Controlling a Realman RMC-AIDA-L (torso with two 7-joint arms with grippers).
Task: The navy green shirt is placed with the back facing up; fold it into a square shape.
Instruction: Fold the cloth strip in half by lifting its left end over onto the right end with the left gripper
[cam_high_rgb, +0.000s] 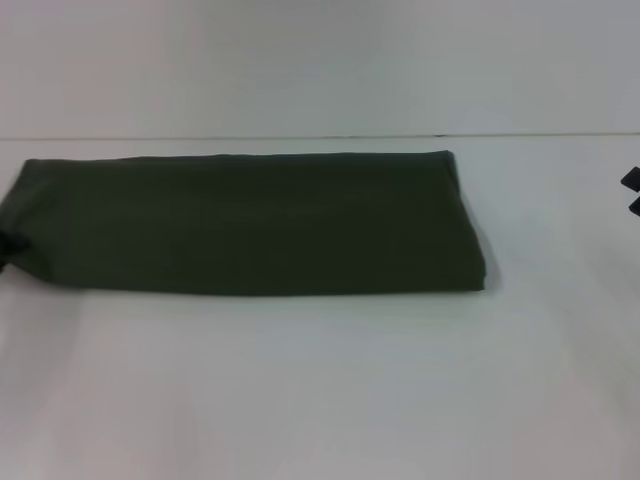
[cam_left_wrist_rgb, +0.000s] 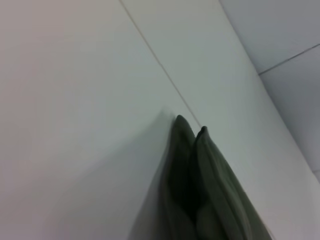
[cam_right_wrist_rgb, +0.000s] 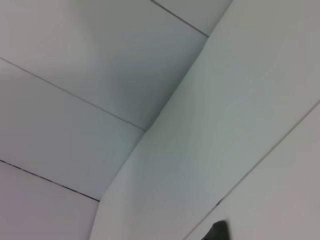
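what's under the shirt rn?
The shirt lies folded into a long band, flat on the white table. Only table shows around it. Anything beneath or between its layers is covered. The left tool is at its left end.

No readable text, labels or numbers on the navy green shirt (cam_high_rgb: 250, 225).

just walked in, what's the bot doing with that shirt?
Folding job, partway through. The navy green shirt lies on the white table as a long folded band, not yet a square. The left gripper is at the band's left end, with fabric bunched there. The right gripper sits off at the table's right edge, away from the shirt.
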